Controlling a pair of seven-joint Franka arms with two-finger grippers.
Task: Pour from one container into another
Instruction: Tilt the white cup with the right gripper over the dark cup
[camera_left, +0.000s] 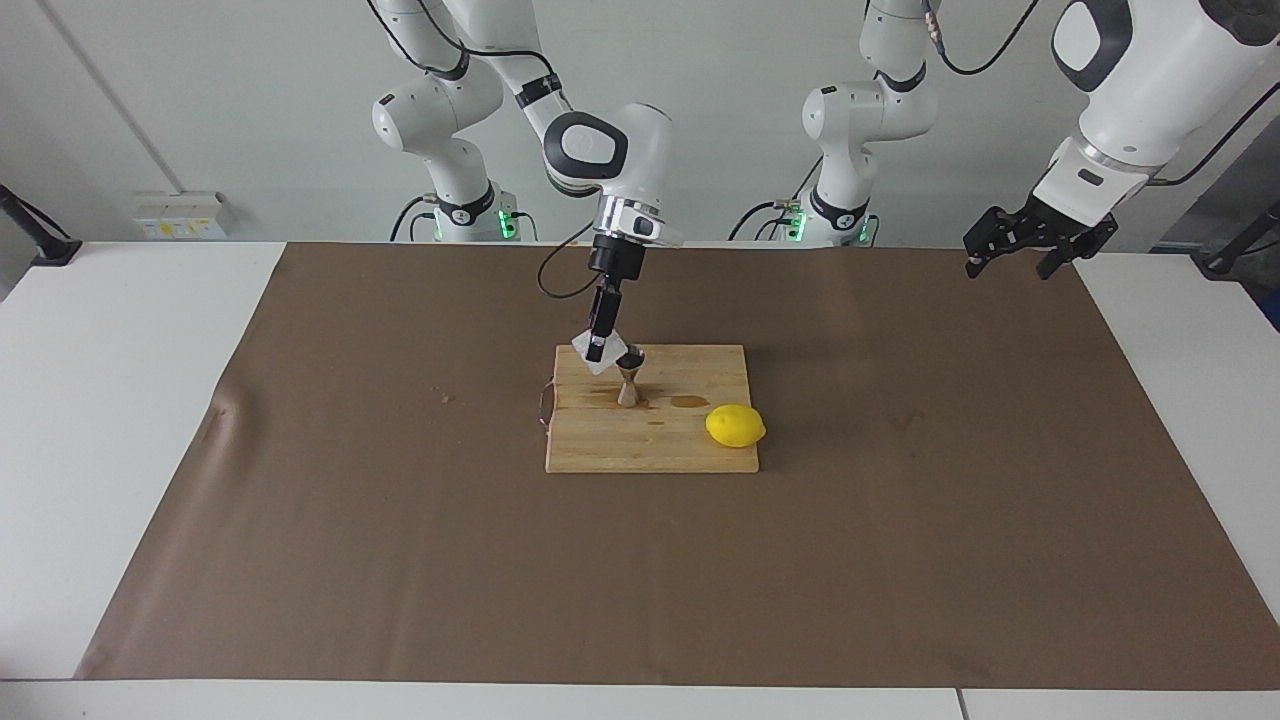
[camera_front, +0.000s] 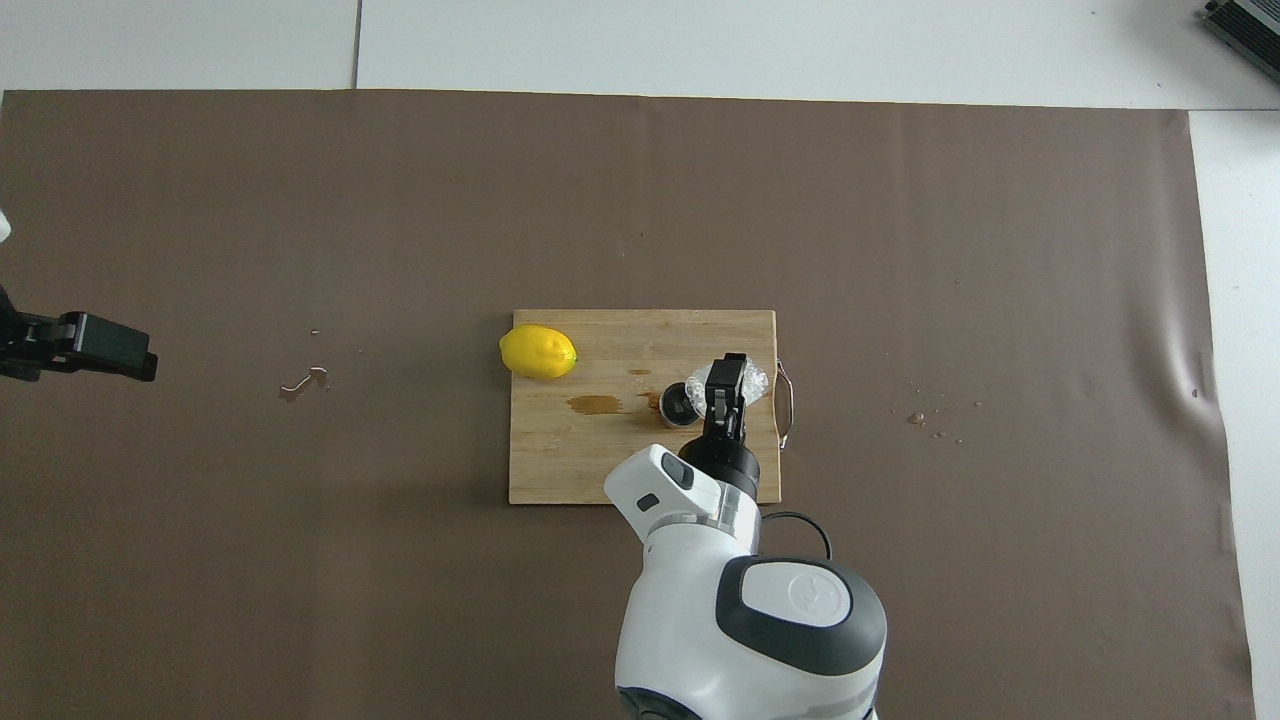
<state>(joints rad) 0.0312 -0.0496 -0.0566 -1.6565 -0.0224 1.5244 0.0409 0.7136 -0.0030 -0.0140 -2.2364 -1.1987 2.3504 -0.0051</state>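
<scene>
The small clear faceted cup (camera_left: 592, 358) is held tilted by my right gripper (camera_left: 600, 350), which is shut on it, with its mouth leaning toward the steel hourglass jigger (camera_left: 628, 386). The jigger stands upright on the wooden cutting board (camera_left: 690, 450), right beside the cup. In the overhead view the cup (camera_front: 752, 377) and the jigger's dark open top (camera_front: 678, 404) show on either side of the right gripper (camera_front: 725, 385). My left gripper (camera_left: 1010, 262) waits open and empty, raised over the left arm's end of the mat, and also shows in the overhead view (camera_front: 120, 352).
A yellow lemon (camera_left: 735, 425) lies at the board's corner toward the left arm's end. A brown wet stain (camera_left: 688, 402) is on the board between jigger and lemon. A brown mat (camera_left: 900, 560) covers the table, with small spill marks (camera_front: 300, 382).
</scene>
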